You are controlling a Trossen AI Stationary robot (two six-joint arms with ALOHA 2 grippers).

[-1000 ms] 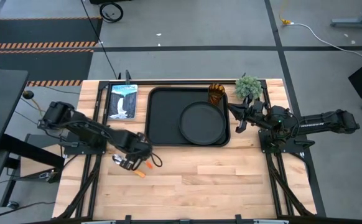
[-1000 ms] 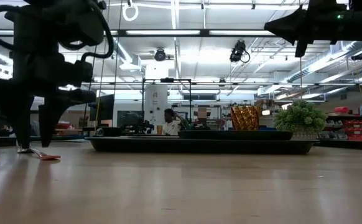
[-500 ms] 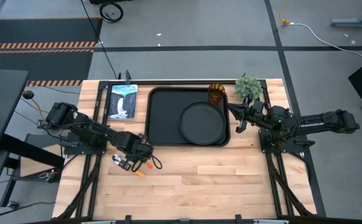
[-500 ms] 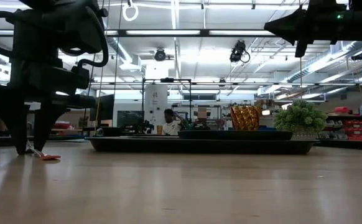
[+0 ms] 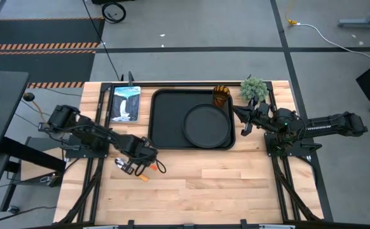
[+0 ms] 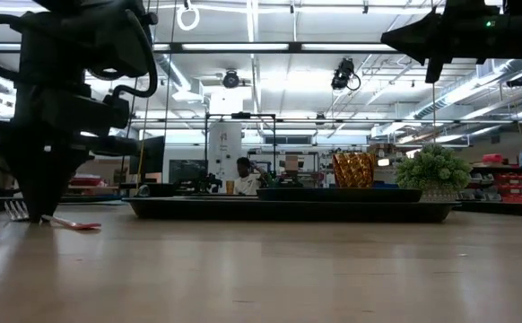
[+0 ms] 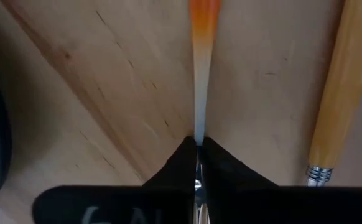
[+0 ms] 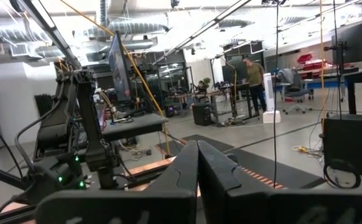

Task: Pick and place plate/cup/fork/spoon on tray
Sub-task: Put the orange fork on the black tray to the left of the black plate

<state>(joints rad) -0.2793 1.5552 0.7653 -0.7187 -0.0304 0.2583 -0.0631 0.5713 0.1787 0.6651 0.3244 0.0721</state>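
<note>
Left tool (image 7: 196,163): mine, pinching the fork (image 7: 199,93) on the worktop (image 5: 236,184), near its left edge.
Spoon (image 7: 336,87): just beside the fork.
Tray (image 5: 166,121): rear centre, holding plate (image 5: 205,125) and cup (image 5: 220,96).
Right tool (image 5: 238,118): fingers pressed together, beside the tray's right rim.

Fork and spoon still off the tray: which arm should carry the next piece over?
Left. The left gripper is already shut on the fork on the table, with the spoon lying beside it. The right gripper hangs shut past the tray's right side.
</note>
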